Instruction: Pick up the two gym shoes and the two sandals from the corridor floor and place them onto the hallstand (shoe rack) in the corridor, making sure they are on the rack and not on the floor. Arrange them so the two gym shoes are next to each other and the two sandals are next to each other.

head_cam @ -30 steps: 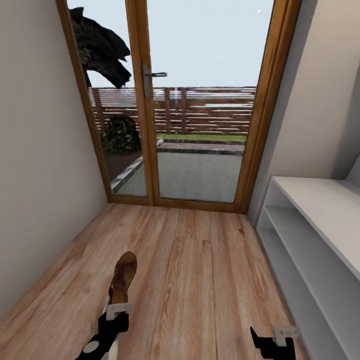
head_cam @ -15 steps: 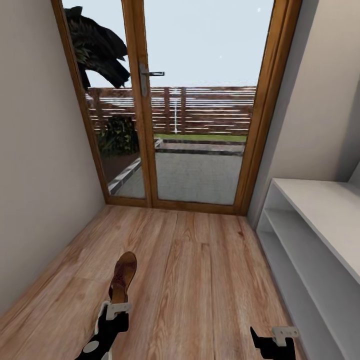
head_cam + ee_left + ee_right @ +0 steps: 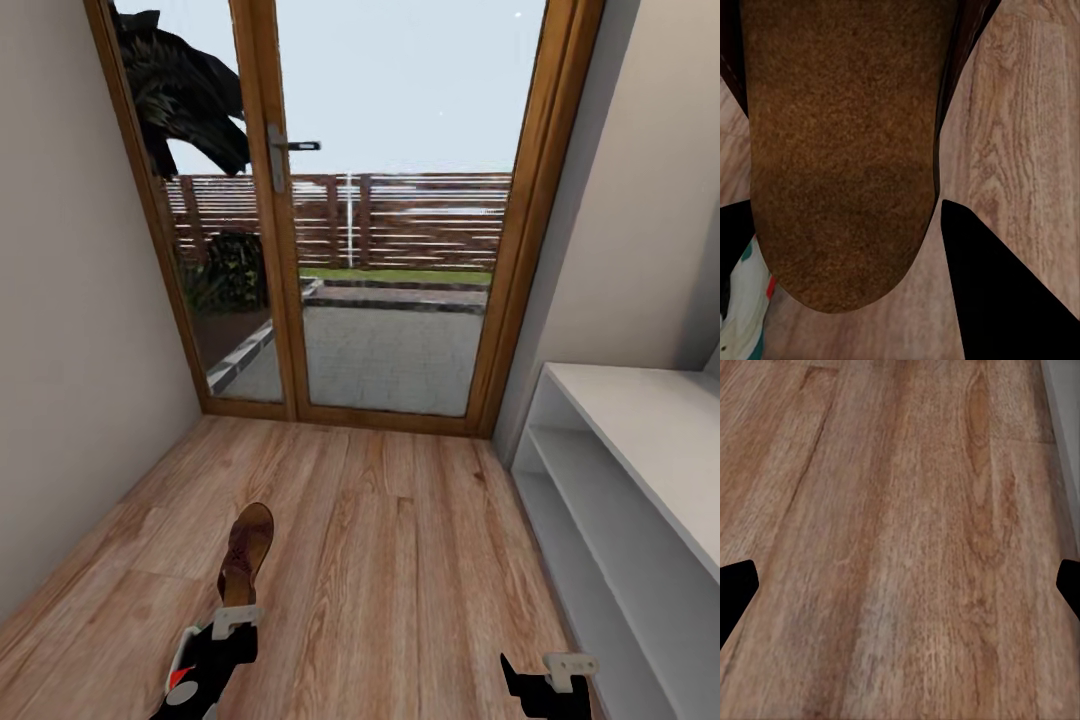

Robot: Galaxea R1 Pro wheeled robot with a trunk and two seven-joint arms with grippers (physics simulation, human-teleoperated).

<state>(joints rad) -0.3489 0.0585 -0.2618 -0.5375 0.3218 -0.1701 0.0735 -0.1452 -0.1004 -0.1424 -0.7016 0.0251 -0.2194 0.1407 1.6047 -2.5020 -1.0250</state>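
left hand (image 3: pixel 232 622): pinching sandal (image 3: pixel 246 553) | right hand (image 3: pixel 545 672): spread | hallstand (image 3: pixel 640 470): compartments bare

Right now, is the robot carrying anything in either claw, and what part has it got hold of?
The left gripper holds a brown sandal by one end; the rest sticks out forward above the floor. The right gripper is open, holding nothing.

Wood-framed glass door (image 3: pixel 380 230) between plain walls (image 3: pixel 70 330).
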